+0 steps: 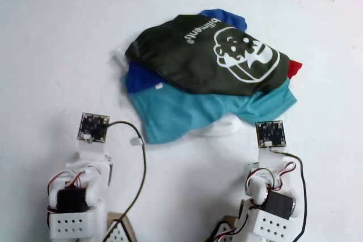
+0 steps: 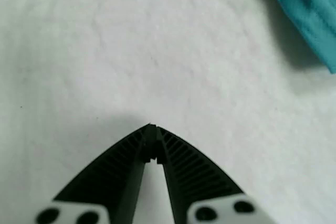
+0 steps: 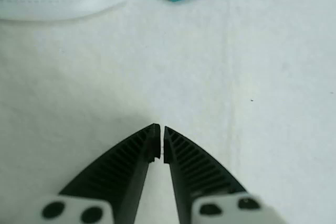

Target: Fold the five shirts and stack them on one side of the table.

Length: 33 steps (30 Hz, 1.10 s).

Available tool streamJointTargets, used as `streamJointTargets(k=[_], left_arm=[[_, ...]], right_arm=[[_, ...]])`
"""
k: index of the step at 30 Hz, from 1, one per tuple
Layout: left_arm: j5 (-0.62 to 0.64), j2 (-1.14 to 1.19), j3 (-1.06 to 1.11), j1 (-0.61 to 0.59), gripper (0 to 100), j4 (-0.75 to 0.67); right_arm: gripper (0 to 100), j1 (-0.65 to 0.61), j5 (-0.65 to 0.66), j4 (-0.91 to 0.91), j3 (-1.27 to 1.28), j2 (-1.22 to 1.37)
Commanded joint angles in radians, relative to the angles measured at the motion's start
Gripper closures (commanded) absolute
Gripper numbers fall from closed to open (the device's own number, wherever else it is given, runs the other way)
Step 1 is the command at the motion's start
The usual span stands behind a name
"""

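White table [image 1: 51, 55] seen from above, w/ a loose heap of unfolded shirts at its centre. A dark shirt [image 1: 193, 55] w/ a white cartoon print lies on top. Under it a teal shirt [image 1: 187, 111] spreads toward the arms. A blue shirt [image 1: 139, 77] pokes out at the heap's left and far edges. A red shirt [image 1: 293, 69] shows as a small corner on the right. A white shirt [image 1: 218, 128] peeks out at the near edge, beneath the teal. Two arms sit at the table's near edge, both just short of the heap. The left gripper [image 2: 152, 129] has its fingers shut tight, tips touching, over bare tabletop, w/ the teal hem nearby. The right gripper [image 3: 161, 129] is all but shut, a hairline slit btwn the tips, holding nothing, near the white shirt's hem.
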Motion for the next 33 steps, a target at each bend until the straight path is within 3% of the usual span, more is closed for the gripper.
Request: streamJointTargets(k=[1,13,26,33], left_arm=[[0.006,-0.023,0.021,0.011,97,0.005],[0.0,-0.023,0.021,0.015,97,-0.018],[0.006,-0.023,0.021,0.017,97,-0.367],[0.011,-0.023,0.021,0.017,97,-0.298]], right_arm=[[98.0,0.002,0.009,-0.019,0.011,0.004],[98.0,0.002,0.009,-0.019,0.011,0.004],[98.0,0.002,0.009,-0.019,0.011,0.004],[98.0,0.002,0.009,-0.019,0.011,0.004]])
